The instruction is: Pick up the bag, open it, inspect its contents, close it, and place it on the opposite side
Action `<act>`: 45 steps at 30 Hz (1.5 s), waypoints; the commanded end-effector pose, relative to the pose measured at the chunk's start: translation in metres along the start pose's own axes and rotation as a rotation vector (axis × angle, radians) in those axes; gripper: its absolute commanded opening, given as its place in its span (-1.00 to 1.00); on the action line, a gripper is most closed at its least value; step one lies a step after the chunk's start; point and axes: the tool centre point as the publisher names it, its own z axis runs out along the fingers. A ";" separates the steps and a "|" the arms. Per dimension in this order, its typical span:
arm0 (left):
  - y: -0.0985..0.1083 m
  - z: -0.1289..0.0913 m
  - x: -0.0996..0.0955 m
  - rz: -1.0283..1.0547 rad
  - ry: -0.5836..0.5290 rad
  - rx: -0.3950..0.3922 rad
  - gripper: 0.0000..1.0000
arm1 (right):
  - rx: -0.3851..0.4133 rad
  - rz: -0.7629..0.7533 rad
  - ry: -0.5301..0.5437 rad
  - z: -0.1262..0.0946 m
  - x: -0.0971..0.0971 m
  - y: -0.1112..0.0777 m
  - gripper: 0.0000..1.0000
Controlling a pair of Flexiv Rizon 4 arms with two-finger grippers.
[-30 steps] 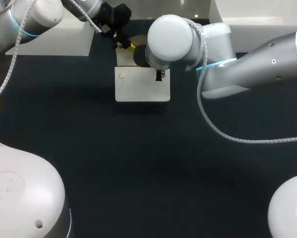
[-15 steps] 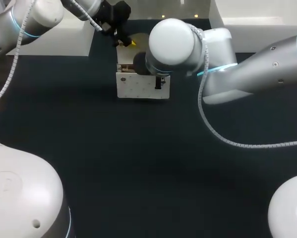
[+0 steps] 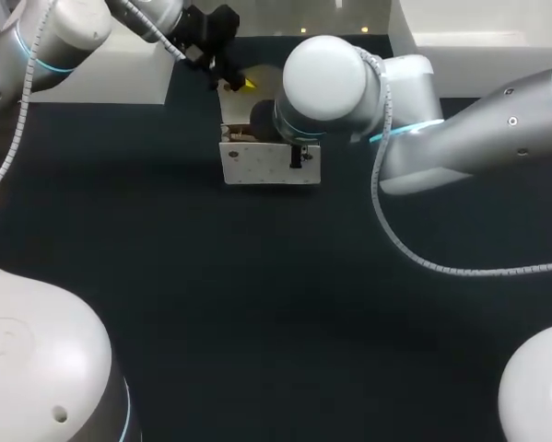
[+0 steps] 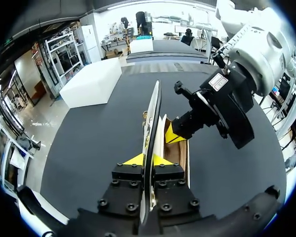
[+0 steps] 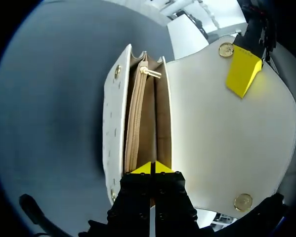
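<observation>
A white bag (image 3: pixel 268 166) stands on the dark table, its dotted front face toward me. Its flap (image 5: pixel 212 128) is swung open, showing tan compartments and a zipper (image 5: pixel 136 123). My left gripper (image 3: pixel 237 83) is behind the bag. In its own view, the left gripper (image 4: pixel 148 160) is shut on the flap's edge (image 4: pixel 152 113). My right gripper (image 5: pixel 151 169) is shut on the bag's near end wall, looking down into it at a slant. In the head view the right wrist (image 3: pixel 322 87) hides its fingers.
A white block (image 3: pixel 100 74) sits at the back left and another (image 3: pixel 469 32) at the back right. Bare dark tabletop (image 3: pixel 276 313) stretches in front of the bag.
The bag's visible face has grown shorter, and its dotted front now shows. The bag and both grippers have shifted slightly to the right.
</observation>
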 end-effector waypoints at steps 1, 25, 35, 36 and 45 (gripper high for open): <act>0.002 -0.003 0.000 0.000 0.020 0.023 -1.00 | 0.005 0.000 0.009 0.010 -0.002 0.002 -1.00; 0.004 0.007 0.006 0.034 0.125 0.049 -1.00 | 0.029 0.004 0.092 0.028 0.011 -0.007 1.00; 0.004 0.009 0.006 0.050 0.139 0.051 -1.00 | 0.020 0.007 0.112 0.031 0.015 -0.006 1.00; 0.004 0.010 0.006 0.051 0.140 0.051 -1.00 | 0.019 0.007 0.113 0.032 0.015 -0.006 1.00; 0.004 0.010 0.007 0.055 0.143 0.049 -1.00 | 0.012 0.008 0.120 0.035 0.015 -0.006 1.00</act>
